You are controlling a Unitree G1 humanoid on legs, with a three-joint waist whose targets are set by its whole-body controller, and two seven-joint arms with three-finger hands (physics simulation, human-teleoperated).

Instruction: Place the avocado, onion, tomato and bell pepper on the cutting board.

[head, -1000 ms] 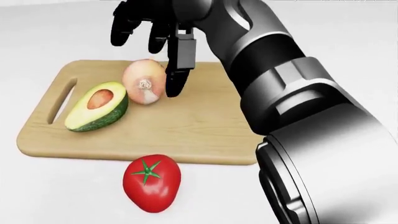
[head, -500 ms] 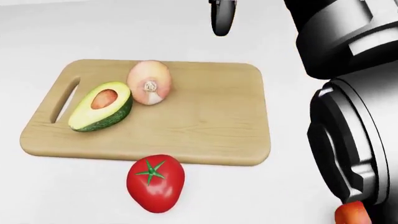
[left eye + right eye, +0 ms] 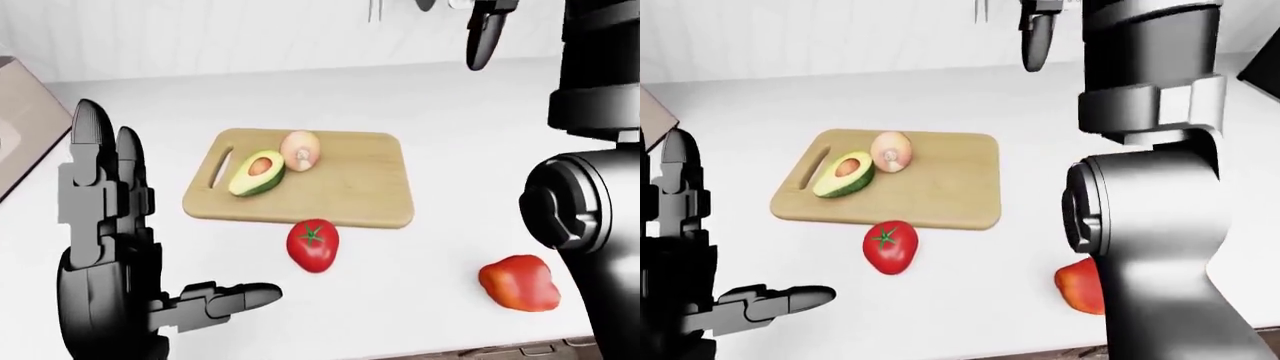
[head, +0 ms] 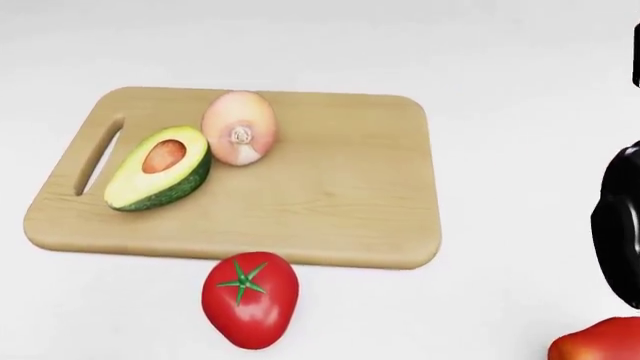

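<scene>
Avocado [image 4: 158,169] and onion [image 4: 239,127] lie on unmarked cutting board [image 4: 340,195].

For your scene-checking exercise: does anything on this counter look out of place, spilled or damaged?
Nothing is spilled or damaged. The avocado and onion lie on the cutting board; the tomato and bell pepper sit off it on the counter.

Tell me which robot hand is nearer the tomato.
Left, judging by the eye views. The left robot hand stands open at lower left of the tomato. The right robot hand is raised at the view's top, beyond the cutting board's far right corner.
</scene>
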